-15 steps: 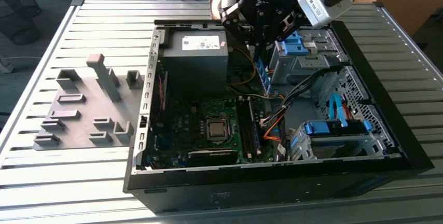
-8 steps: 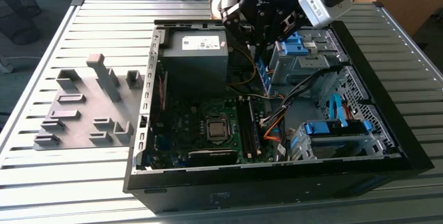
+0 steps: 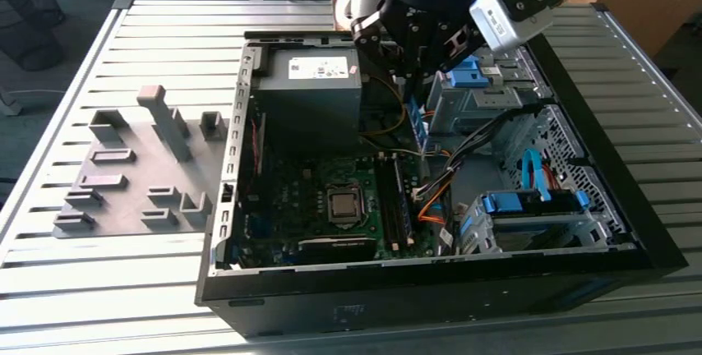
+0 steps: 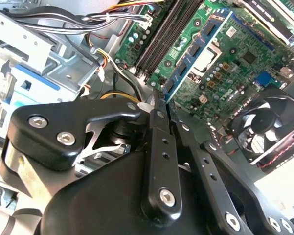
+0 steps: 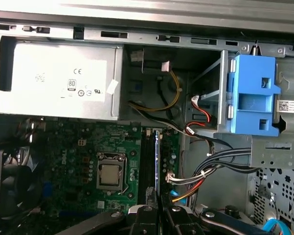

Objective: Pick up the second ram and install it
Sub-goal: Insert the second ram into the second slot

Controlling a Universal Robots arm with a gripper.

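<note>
The second ram (image 3: 416,122) is a thin blue-green stick hanging on edge below my gripper (image 3: 409,84), inside the open computer case (image 3: 439,277). My gripper (image 4: 159,105) is shut on one end of the stick (image 4: 195,54), which reaches out over the green motherboard (image 4: 235,63). In the first wrist view the stick (image 5: 157,161) shows edge-on, rising from my gripper (image 5: 159,211) right over the long black memory slots (image 5: 147,161). The stick stays above these slots (image 3: 395,207), apart from them.
A grey power supply (image 3: 307,84) fills the case's far corner beside my arm. Cable bundles (image 3: 433,195) and blue drive cages (image 3: 532,207) crowd the exterior view's right side of the slots. The processor socket (image 3: 344,205) lies on their other side. A grey fixture plate (image 3: 131,174) sits outside the case.
</note>
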